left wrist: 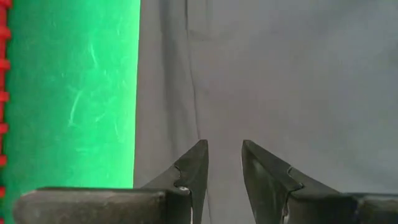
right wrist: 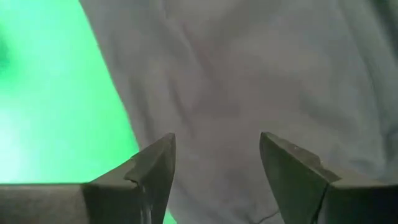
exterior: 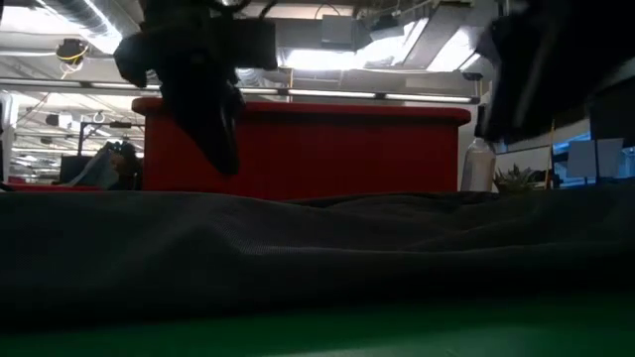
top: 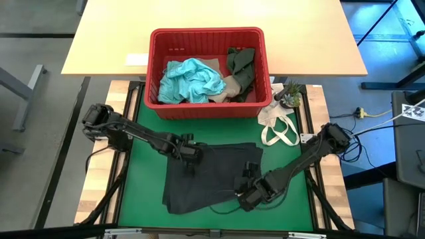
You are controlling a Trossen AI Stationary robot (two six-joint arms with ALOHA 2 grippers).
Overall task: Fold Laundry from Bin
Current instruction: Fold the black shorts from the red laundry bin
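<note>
A dark grey garment (top: pixel 212 176) lies spread flat on the green mat (top: pixel 143 179); it also shows in the low view (exterior: pixel 317 248). My left gripper (top: pixel 189 151) is open, its fingers a little apart, over the garment's far left part (left wrist: pixel 280 74), close to its edge. My right gripper (top: pixel 249 192) is part open over the garment's near right part (right wrist: pixel 249 74), beside its edge. In the low view my left gripper (exterior: pixel 213 129) hangs above the cloth. The red bin (top: pixel 207 33) at the far side holds a light teal (top: pixel 192 79), a beige-tan (top: pixel 229 86) and a dark olive garment (top: pixel 242 63).
A white cloth bag with loop handles (top: pixel 279 126) lies on the mat's far right, beside a small potted plant (top: pixel 290 93). The bin's near wall (exterior: pixel 298 149) stands just beyond the garment. A wooden table top (top: pixel 106 40) lies behind the bin.
</note>
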